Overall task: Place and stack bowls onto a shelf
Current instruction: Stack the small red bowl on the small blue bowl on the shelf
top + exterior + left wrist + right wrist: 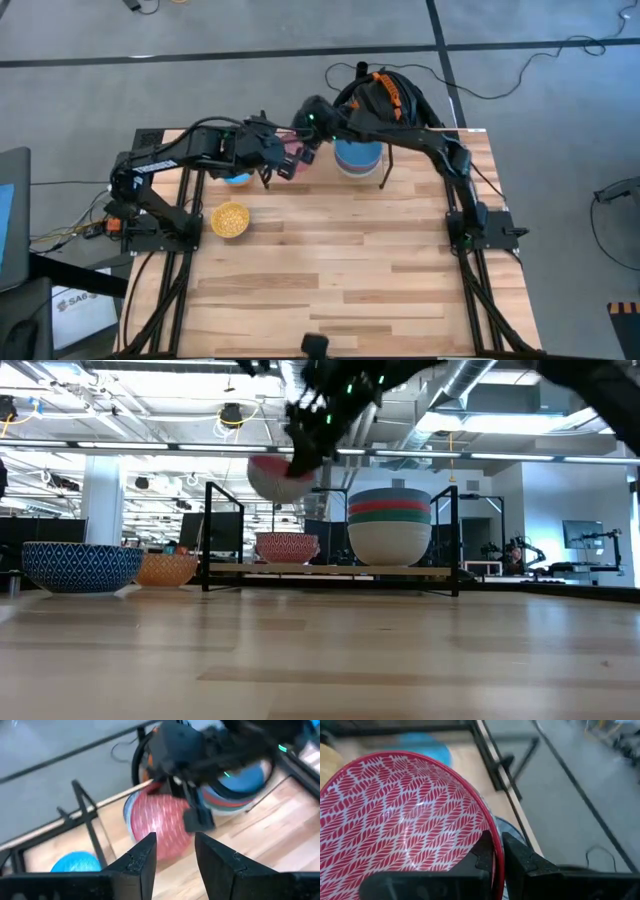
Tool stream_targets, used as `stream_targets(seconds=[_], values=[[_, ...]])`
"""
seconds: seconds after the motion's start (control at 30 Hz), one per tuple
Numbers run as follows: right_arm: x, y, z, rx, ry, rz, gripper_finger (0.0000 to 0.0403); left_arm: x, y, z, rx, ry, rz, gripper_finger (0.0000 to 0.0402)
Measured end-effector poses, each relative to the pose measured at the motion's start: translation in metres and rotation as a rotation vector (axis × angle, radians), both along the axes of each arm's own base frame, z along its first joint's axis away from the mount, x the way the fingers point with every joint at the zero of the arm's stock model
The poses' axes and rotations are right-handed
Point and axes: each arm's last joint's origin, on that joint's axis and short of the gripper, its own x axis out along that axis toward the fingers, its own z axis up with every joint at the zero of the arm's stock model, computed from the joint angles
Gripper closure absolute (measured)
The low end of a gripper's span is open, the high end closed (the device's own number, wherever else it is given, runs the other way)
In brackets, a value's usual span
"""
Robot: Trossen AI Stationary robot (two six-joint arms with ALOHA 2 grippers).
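A red bowl with a white leaf pattern hangs in the air over the black shelf, with my right gripper shut on it. In the low view it shows blurred above another red patterned bowl, which stands on the shelf. At the shelf's right end sits a stack of bowls. My left gripper is open and holds nothing, just on the table's left side of the held bowl. A light blue bowl lies below the left arm. My right gripper pinches the red bowl's rim, one finger inside the bowl and one outside. The fingers slant down from the table's right side. The bowl is lifted clear and tilted on its side, its outer wall turned toward my left gripper.
A blue-white patterned bowl and a yellow bowl sit on the table left of the shelf. The shelf's upright posts stand at its ends. The near half of the wooden table shows bare.
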Motion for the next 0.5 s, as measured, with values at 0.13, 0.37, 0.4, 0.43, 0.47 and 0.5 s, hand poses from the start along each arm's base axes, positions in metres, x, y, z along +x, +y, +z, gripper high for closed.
stream_targets(seconds=[0.13,0.37,0.4,0.43,0.47,0.5], values=[[-0.001,-0.037,-0.025,0.072,0.085,-0.027,0.0357,-0.003,0.006,-0.006,-0.052,0.032,0.048,0.0283],[-0.011,-0.078,-0.053,0.229,0.115,-0.085,0.0357,-0.001,0.019,-0.012,-0.075,0.054,0.106,0.0283],[-0.011,-0.081,-0.053,0.233,0.107,-0.090,0.0357,0.000,0.021,-0.013,-0.080,0.059,0.108,0.0283],[-0.013,-0.084,-0.053,0.241,0.101,-0.092,0.0356,0.002,0.023,-0.015,-0.087,0.065,0.110,0.0283],[-0.014,-0.086,-0.053,0.248,0.095,-0.088,0.0356,0.003,0.025,-0.016,-0.093,0.069,0.113,0.0283],[-0.014,-0.087,-0.051,0.248,0.085,-0.084,0.0356,0.003,0.027,-0.017,-0.101,0.073,0.112,0.0283]])
